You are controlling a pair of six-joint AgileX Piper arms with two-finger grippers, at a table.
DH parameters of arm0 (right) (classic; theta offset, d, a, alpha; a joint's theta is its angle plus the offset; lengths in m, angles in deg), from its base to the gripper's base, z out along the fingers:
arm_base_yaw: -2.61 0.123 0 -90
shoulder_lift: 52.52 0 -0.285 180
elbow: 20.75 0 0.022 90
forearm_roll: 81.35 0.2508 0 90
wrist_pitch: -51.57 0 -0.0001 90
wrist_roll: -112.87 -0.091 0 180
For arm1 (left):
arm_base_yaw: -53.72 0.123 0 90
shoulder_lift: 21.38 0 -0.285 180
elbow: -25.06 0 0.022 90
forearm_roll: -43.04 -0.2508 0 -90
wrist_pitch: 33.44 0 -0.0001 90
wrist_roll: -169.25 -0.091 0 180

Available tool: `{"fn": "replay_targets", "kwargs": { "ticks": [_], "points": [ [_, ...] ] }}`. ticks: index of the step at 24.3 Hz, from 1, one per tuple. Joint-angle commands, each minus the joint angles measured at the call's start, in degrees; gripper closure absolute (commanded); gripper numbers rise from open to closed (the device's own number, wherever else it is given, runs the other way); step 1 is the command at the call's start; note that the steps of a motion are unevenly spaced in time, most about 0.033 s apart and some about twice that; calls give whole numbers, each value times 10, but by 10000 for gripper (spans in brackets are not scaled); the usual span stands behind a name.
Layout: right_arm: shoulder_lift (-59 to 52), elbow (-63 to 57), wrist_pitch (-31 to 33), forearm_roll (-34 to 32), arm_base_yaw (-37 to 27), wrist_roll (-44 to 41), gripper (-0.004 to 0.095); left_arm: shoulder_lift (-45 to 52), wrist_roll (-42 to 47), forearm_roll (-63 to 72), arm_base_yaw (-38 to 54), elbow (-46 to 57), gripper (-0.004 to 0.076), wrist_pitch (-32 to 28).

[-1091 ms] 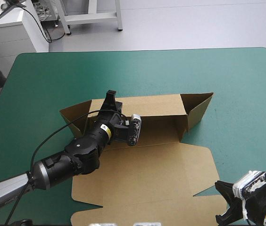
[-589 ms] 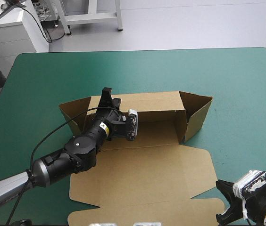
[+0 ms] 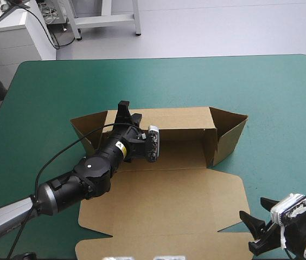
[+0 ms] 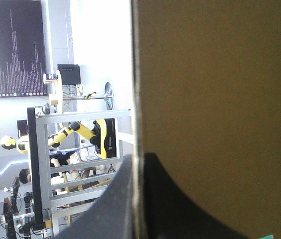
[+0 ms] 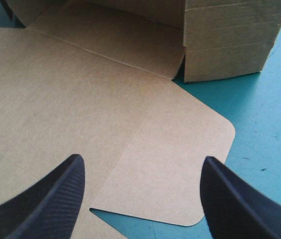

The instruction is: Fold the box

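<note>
The teal-green table cover (image 3: 158,81) carries only one thing. The box (image 3: 169,206), a cut sheet of brown board, lies from the middle of the table down to its near edge. Its long axis runs from left to right, parallel with the far edge of the table. The long rear wall (image 3: 180,118) stands upright and the two end flaps (image 3: 230,130) spread outward from it. The wide flat panel (image 5: 80,94) lies toward the robot, so the open side faces the near edge.

The left gripper (image 3: 125,111), with two broad black fin-shaped fingers (image 4: 170,199), is almost closed over the top edge of the rear wall, one finger on each side. The right gripper (image 5: 141,158) stands wide apart and holds nothing. It hovers just above the near right corner of the flat panel.

I judge that the step in hand is to hold the rear wall up. The next move probably calls for the free right gripper to raise an end flap and turn it inward while the wall is kept steady.
</note>
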Motion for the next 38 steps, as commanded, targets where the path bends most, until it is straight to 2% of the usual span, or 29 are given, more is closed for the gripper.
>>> {"fn": "replay_targets", "kwargs": {
  "ticks": [1,11,17,23,29,31,32,33,34,38],
  "points": [
    [9,19,-40,-52,-2,-58,287,17,8,-22,1,-15,732,-3],
    [97,145,27,-166,-2,-142,287,17,8,-22,1,-15,732,-2],
    [204,272,108,-226,-2,-150,316,17,8,-21,1,-15,732,-2],
    [361,442,121,-301,-2,-150,394,17,33,-19,1,-15,732,1],
    [481,572,128,-315,-18,-149,400,17,35,-19,1,-15,732,1],
    [520,620,128,-283,-62,-121,400,17,35,-19,1,-15,732,1],
    [550,655,128,-226,-108,-76,400,17,35,-19,1,-15,732,1],
    [563,669,128,-189,-128,-53,399,17,35,-19,1,-15,732,1],
    [596,700,128,-107,-179,8,399,17,35,-19,1,-15,732,-2],
    [664,746,128,19,-253,90,399,17,35,-19,1,-15,732,-3]
  ]
}}
